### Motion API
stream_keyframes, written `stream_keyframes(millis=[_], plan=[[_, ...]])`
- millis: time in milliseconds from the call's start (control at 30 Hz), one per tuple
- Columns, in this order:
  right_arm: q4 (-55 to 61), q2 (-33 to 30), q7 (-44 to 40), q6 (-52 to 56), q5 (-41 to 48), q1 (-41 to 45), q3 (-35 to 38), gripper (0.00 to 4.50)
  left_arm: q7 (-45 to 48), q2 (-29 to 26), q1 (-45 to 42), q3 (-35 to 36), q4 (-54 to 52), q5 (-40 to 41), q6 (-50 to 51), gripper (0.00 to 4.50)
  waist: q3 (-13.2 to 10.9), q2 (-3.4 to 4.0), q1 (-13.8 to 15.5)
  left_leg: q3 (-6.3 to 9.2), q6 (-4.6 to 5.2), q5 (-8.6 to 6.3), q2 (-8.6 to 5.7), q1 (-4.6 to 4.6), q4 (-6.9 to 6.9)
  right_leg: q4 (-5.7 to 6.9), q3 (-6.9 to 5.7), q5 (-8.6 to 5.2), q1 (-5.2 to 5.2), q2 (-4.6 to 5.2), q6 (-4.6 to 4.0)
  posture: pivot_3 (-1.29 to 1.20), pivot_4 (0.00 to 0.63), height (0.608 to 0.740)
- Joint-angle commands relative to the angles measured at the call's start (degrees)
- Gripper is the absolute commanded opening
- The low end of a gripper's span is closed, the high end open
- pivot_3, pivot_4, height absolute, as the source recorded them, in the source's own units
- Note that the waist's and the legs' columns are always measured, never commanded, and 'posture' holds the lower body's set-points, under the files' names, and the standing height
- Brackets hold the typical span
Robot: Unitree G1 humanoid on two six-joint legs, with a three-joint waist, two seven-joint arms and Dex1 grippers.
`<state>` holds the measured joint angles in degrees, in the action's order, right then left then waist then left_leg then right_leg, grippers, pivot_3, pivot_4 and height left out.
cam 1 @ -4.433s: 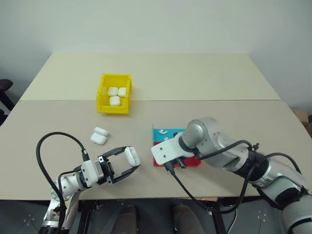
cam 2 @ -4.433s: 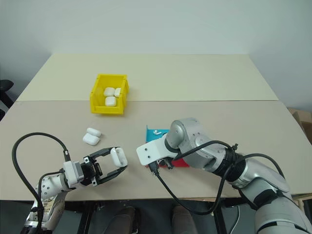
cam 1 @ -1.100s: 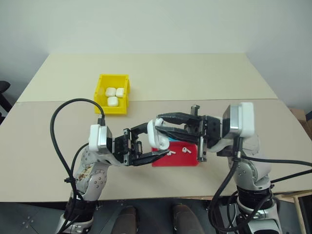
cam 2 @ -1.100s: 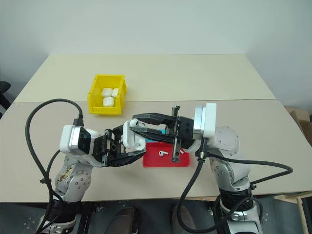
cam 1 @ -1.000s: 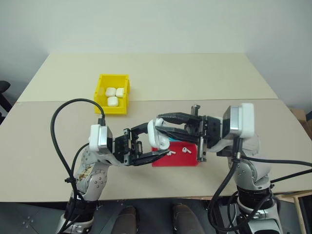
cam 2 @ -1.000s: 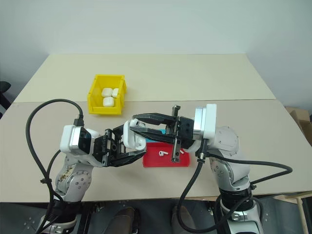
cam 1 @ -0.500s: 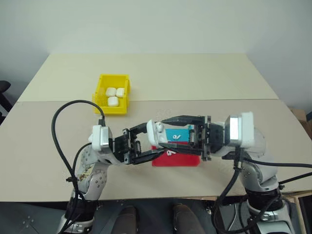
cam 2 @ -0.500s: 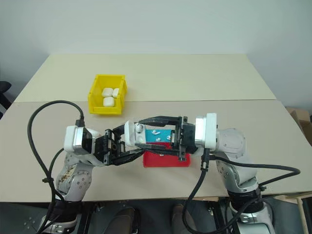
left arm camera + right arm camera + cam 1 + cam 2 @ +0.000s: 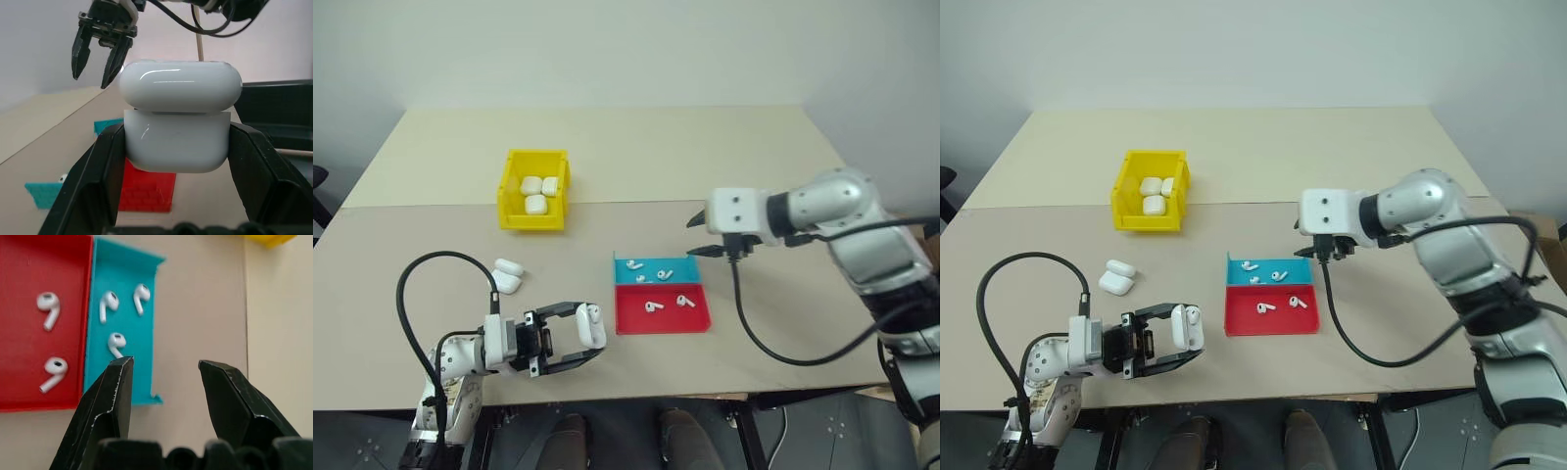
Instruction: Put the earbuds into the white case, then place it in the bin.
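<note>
Low over the table's near left, my left gripper (image 9: 594, 329) is shut on a white case (image 9: 180, 119) whose lid is open. Several earbuds lie in the tray: three in the teal half (image 9: 116, 341), two in the red half (image 9: 49, 302). My right gripper (image 9: 693, 238) hangs open and empty above the table, just past the far right corner of the tray; the left wrist view shows it too (image 9: 100, 54). The yellow bin (image 9: 533, 222) stands at the far left with three white cases (image 9: 535, 204) inside.
The flat red and teal tray (image 9: 636, 319) lies at the table's middle. One more white case (image 9: 507, 276), its lid open, rests on the table between the bin and my left gripper. A black cable (image 9: 744, 323) droops from the right arm beside the tray.
The two grippers, which met above the tray, have parted. The left one sank toward the near left with the case. The right one let go, opened and swung away to the right.
</note>
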<state>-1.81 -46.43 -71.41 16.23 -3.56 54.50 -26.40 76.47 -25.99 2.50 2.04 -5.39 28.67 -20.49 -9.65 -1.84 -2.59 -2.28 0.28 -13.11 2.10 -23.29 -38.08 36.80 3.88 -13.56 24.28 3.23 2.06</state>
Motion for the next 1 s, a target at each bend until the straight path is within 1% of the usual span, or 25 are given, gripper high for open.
stream_keyframes(millis=[33,100,200,300,433,733,1000], plan=[[-5.4,1.4,-3.9,-8.2,-7.9,5.4,-5.6,2.58,-1.3,0.4,0.2,-1.0,-1.1,-1.4,-2.7,2.79,0.0,0.01,0.3,0.02,0.00,0.00,0.01,-0.03,0.00,-0.01,-0.02,0.00,0.01,0.00,0.00,0.00,0.150,0.740],[-9.3,2.5,-6.2,-15.8,-10.2,7.8,-8.1,2.58,-2.6,1.1,0.3,-1.7,-1.5,-2.1,-3.0,2.79,0.0,0.01,0.7,0.02,0.00,0.00,-0.02,-0.06,0.01,-0.04,-0.08,0.00,0.00,0.05,0.02,0.00,0.150,0.740],[-15.5,4.8,-8.9,-23.9,-12.0,11.0,-10.2,2.58,-3.4,1.4,0.3,-2.5,-1.1,-3.0,-4.0,2.79,0.0,0.01,0.8,0.00,0.01,-0.01,-0.06,-0.10,0.00,-0.09,-0.10,0.03,0.00,0.14,0.07,0.00,0.150,0.740],[-21.6,8.3,-12.3,-28.9,-12.7,14.3,-11.6,2.58,-4.0,1.4,0.4,-3.2,-0.4,-3.7,-5.2,2.79,0.0,0.01,0.5,-0.02,0.01,-0.01,-0.05,-0.06,0.01,-0.06,-0.09,0.04,-0.01,0.13,0.07,0.00,0.150,0.740],[-28.5,12.1,-14.6,-36.4,-15.5,17.2,-14.1,2.58,-5.4,1.6,0.5,-3.7,-0.9,-4.3,-5.5,2.79,0.0,0.02,0.0,-0.01,0.01,-0.01,0.00,0.02,0.01,0.03,-0.09,0.05,-0.02,0.11,0.03,0.00,0.150,0.740],[-39.8,20.1,-14.1,-43.7,-19.9,19.6,-15.8,2.58,-8.0,1.1,2.6,-4.9,-2.5,-5.2,-6.5,2.79,0.0,0.03,0.1,0.00,0.01,-0.01,0.01,0.05,0.01,0.10,-0.09,0.04,0.00,0.13,0.00,0.00,0.150,0.740],[-46.0,23.0,-12.4,-46.8,-22.8,20.4,-15.3,2.58,-9.6,0.6,3.6,-5.2,-3.2,-5.7,-7.0,2.79,0.0,0.05,0.1,0.00,0.00,-0.01,0.01,0.11,0.01,0.18,-0.09,0.03,-0.02,0.13,-0.03,0.00,0.150,0.740]])
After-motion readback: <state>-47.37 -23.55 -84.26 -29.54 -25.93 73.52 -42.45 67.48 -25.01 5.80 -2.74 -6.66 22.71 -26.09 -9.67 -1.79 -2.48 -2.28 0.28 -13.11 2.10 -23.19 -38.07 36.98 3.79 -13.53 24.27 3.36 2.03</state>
